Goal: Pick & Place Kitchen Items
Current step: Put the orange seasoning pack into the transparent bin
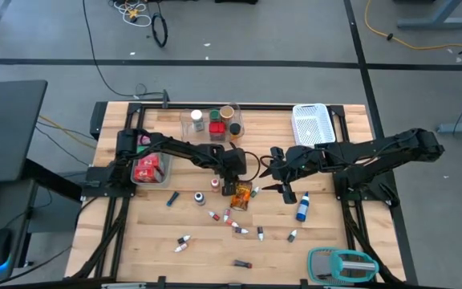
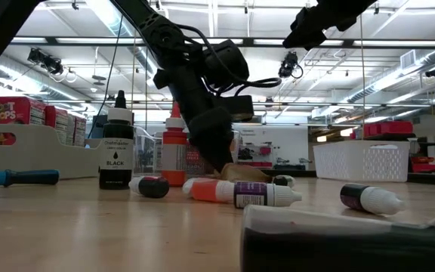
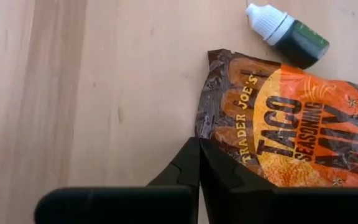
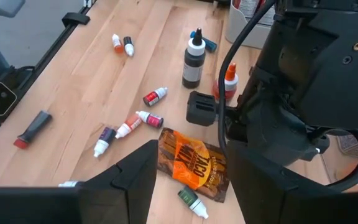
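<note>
Left gripper (image 1: 233,186) down at table (image 1: 135,233) centre, fingers closed, apparently pinching the corner of the orange taco seasoning packet (image 1: 242,195), which lies flat. Green vial (image 3: 289,35) just beside the packet. Right gripper (image 1: 283,181) hovers near, right of packet, jaws apart, empty.

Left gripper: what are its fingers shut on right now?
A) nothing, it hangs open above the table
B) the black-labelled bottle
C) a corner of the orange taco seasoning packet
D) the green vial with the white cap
C: in the left wrist view the left gripper has its fingers closed together on the corner of the orange taco seasoning packet, while the green vial lies apart, untouched.
</note>
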`<state>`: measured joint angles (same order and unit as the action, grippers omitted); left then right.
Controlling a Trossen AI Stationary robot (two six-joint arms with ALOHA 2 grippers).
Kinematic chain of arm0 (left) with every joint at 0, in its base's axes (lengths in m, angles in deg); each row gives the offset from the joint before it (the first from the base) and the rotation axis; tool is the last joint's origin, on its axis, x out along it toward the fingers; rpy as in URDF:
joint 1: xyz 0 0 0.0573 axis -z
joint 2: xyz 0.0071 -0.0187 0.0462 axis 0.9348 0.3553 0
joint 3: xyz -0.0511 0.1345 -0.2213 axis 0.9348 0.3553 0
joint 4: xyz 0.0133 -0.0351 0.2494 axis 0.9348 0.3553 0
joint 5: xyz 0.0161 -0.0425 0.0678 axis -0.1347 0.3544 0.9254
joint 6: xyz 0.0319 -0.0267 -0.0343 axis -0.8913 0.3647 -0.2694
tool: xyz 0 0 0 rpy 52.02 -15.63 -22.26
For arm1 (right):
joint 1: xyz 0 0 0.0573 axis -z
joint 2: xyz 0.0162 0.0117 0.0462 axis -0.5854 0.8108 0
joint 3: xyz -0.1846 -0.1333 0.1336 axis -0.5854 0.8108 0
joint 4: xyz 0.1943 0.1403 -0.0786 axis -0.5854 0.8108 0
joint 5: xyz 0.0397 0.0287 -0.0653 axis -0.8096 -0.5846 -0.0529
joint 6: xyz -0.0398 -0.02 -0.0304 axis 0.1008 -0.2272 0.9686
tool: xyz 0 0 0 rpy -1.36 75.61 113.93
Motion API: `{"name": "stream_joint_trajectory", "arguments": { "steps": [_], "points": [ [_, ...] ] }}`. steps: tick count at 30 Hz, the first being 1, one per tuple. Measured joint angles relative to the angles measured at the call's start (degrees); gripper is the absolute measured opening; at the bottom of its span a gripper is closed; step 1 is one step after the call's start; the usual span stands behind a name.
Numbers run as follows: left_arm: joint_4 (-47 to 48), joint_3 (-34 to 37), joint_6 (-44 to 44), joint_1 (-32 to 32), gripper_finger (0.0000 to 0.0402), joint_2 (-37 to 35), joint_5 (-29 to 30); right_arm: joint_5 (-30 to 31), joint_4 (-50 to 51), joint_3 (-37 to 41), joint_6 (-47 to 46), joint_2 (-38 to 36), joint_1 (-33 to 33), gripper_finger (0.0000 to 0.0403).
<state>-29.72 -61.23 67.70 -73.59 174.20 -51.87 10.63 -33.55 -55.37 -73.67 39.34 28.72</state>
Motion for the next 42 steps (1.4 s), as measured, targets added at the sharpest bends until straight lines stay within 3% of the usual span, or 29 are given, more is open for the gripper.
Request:
{"name": "stream_joint_trajectory", "arguments": {
  "steps": [7, 15, 25, 33, 36, 42],
  "points": [
    [1.4, 0.3, -0.5, 0.2, 0.0005, -4.3, -0.2, 0.0, 0.0, 0.0, 0.0, 0.0, 0.0, 0.02],
    [4.5, 0.2, -1.8, -0.4, 0.0003, -11.8, 7.5, 0.0, 0.0, 0.0, 0.0, 0.0, 0.0, 0.02],
    [15.1, 0.1, -2.0, -0.8, 0.0002, -21.4, 32.8, 0.0, 0.0, 0.0, 0.0, 0.0, 0.0, 0.02],
    [21.2, 0.1, -1.5, -0.8, 0.0001, -28.2, 47.9, 0.0, 0.0, 0.0, -0.3, 0.0, 0.0, 0.02],
    [20.7, 0.0, -1.5, -0.9, 0.0004, -30.4, 47.2, 0.0, 0.0, 0.0, -0.4, 0.0, 0.0, 0.02],
    [20.9, 0.0, -1.8, -1.1, 0.0056, -30.6, 34.9, 0.0, 0.0, 0.0, -0.4, 0.0, 0.0, 0.02]
  ]
}}
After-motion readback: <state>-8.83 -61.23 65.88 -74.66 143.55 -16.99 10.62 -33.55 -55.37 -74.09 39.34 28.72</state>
